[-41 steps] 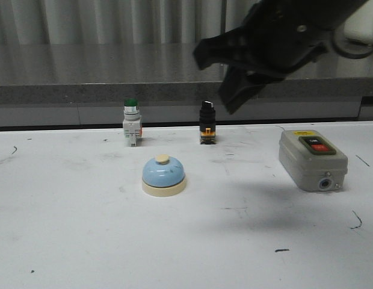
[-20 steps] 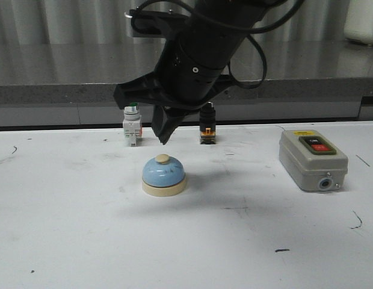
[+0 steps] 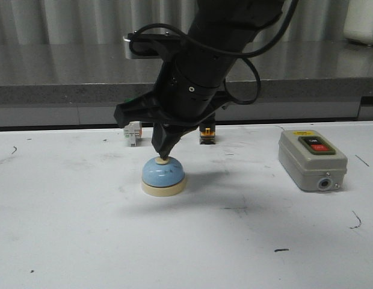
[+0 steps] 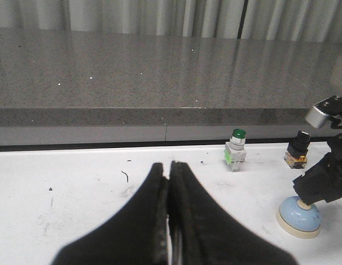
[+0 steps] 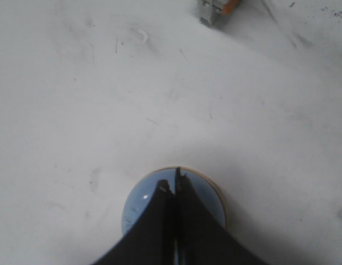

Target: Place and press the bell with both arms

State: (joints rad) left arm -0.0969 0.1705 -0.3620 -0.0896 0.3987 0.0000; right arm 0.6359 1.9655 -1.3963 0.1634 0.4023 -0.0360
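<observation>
Your right arm has come down since half a second ago: the right gripper (image 3: 163, 154) was hanging just above the knob, and now its tip sits right on the cream knob of the bell (image 3: 164, 176).

Going left to right across the white table (image 3: 66, 229): your left gripper (image 4: 169, 182) only shows in its own wrist view, fingers pressed together with nothing between them, hovering over bare table well apart from the bell. Next is the green-capped push button (image 4: 236, 149) near the back edge, mostly hidden behind the arm in the front view. Then the bell, upright on its cream base in the middle of the table, in front of the two small buttons. The right gripper's fingers are pressed together too, gripping nothing, just the tapered point touching the top of the dome. Behind it is the black selector switch (image 4: 298, 150). Far right sits the grey switch box (image 3: 311, 159), well apart from the bell.
</observation>
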